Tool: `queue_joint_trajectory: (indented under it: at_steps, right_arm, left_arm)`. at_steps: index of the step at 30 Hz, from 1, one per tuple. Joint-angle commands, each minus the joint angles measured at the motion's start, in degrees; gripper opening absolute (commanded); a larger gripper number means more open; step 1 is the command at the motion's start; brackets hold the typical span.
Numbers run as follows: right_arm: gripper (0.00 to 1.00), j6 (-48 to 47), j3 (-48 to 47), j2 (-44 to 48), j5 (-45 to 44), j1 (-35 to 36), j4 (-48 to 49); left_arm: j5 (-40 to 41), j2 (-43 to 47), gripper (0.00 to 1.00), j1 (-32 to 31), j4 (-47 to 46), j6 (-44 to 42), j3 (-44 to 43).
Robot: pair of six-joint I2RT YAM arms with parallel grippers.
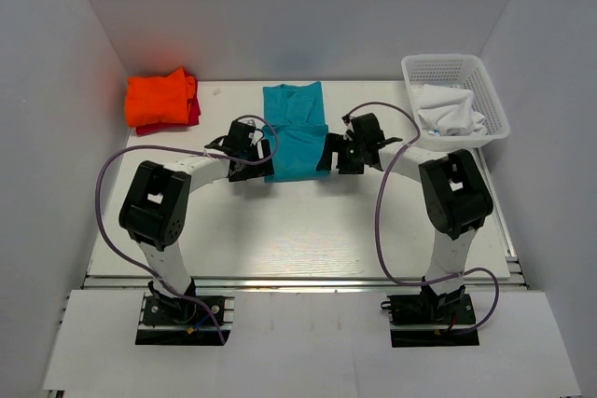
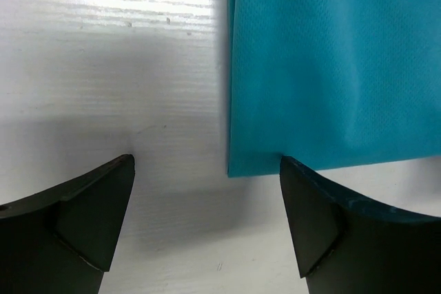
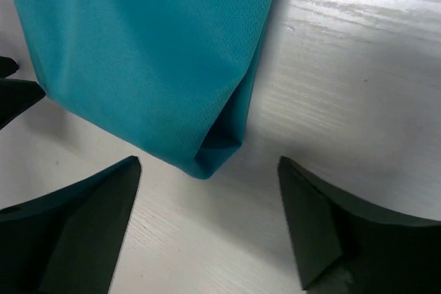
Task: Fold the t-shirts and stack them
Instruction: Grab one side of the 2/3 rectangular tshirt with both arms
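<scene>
- Far to the left of the teal shirt [image 1: 294, 130], the orange shirt [image 1: 160, 98] sits in a soft, lumpy pile on top of the red shirt [image 1: 194, 113]. You see only a red edge. The pile looks puffy, so one more shirt on top could slide off.
- Your left gripper [image 2: 207, 163] is at the teal shirt's near left corner. Its black fingers are spread wide and hold nothing. The corner lies just inside the right finger. If you close here, you may pinch only a tiny bit, and it could slip out.
- The teal shirt lies flat in the middle of the white table [image 1: 280, 230], in a long strip. The cloth is thin, with tiny dots woven in. The table is smooth and a bit shiny, so the shirt could slide when you pull.
- Your right gripper [image 3: 210, 163] is at the teal shirt's near right corner, also spread wide and empty. Here the cloth is doubled over. If you grab just the top layer, the fold may come open. If one side lifts first, the fold will go crooked.
- Right of the teal shirt is a white plastic basket [image 1: 410, 67] full of little holes, with a crumpled white cloth [image 1: 450, 111] inside.
</scene>
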State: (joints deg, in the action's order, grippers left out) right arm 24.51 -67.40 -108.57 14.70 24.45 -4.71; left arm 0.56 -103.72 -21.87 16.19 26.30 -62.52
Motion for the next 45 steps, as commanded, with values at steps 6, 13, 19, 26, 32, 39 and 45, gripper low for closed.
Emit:
queue_joint_trajectory:
  at_steps: [6,13,19,26,32,39,45]
  right_arm:
    - [0.55,4.0,3.1,-2.4,2.0,0.1,7.9]
    - [0.05,4.9,4.2,-2.6,3.4,0.0,8.6]
    - [0.04,5.2,6.1,-1.3,3.4,0.2,9.4]
    - [0.0,4.5,7.5,1.3,4.7,0.2,9.6]
    - [0.0,1.7,10.2,8.9,6.0,0.5,5.3]
    - [0.0,-4.4,9.9,23.7,9.7,0.2,-13.7]
    - [0.0,-9.6,3.1,28.1,15.9,0.2,-26.3]
  left_arm:
    - [-3.6,-2.8,0.8,-0.3,-4.4,0.4,0.1]
    - [-8.3,-2.8,0.56,-0.8,-6.9,0.4,3.3]
    - [-9.6,-0.2,0.51,-2.6,-9.6,1.1,7.1]
    - [-8.5,-0.7,0.0,-3.8,-5.9,1.1,5.4]
    - [-10.6,7.8,0.0,-4.8,3.7,-1.3,4.7]
    - [-24.4,19.8,0.06,-5.4,16.1,-3.6,2.4]
    - [-27.9,25.1,0.13,-5.4,23.5,-6.2,-0.8]
